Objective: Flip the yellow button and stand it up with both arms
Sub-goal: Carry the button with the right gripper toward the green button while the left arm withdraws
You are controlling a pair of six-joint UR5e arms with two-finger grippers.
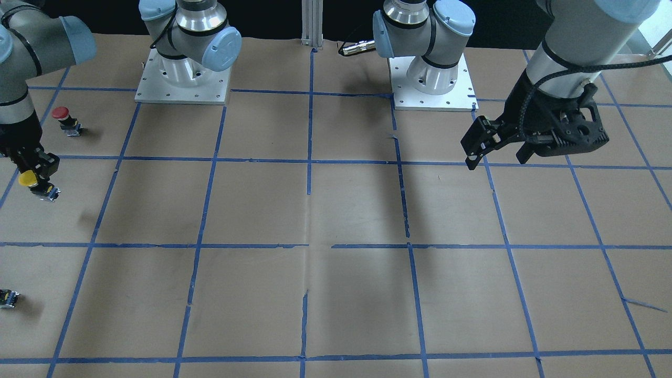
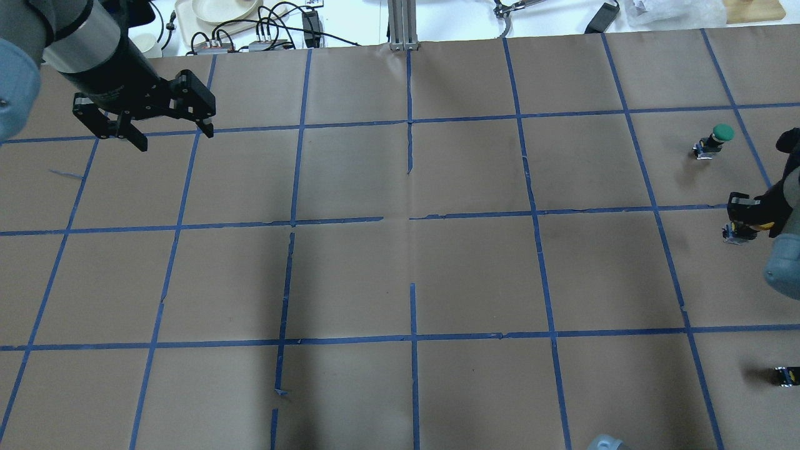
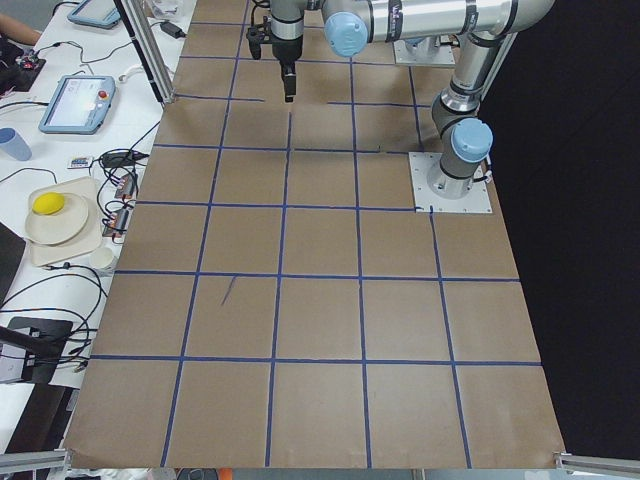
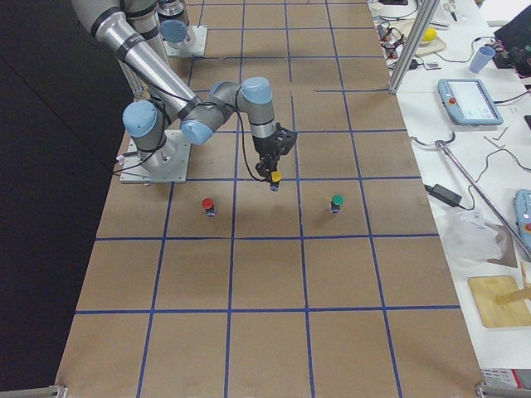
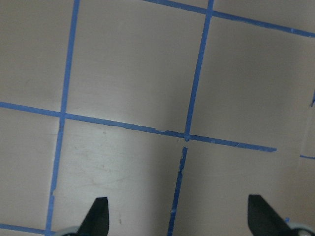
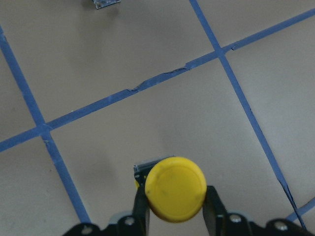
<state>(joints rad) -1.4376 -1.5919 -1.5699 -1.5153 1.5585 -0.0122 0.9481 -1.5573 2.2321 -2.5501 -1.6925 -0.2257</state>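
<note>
The yellow button (image 1: 27,179) has a round yellow cap and a grey contact block. My right gripper (image 1: 32,169) is shut on it and holds it tilted a little above the table at the table's right end. In the right wrist view the yellow cap (image 6: 175,188) faces the camera, with a finger on each side. It also shows in the overhead view (image 2: 736,234) and the exterior right view (image 4: 275,177). My left gripper (image 2: 175,139) is open and empty, high over the far left of the table, far from the button; it also shows in the left wrist view (image 5: 179,219).
A red-capped button (image 1: 64,118) stands near the right arm's side. A green-capped button (image 2: 719,134) stands farther out. Both arm bases (image 1: 182,84) sit on white plates. Brown paper with blue tape lines covers the table.
</note>
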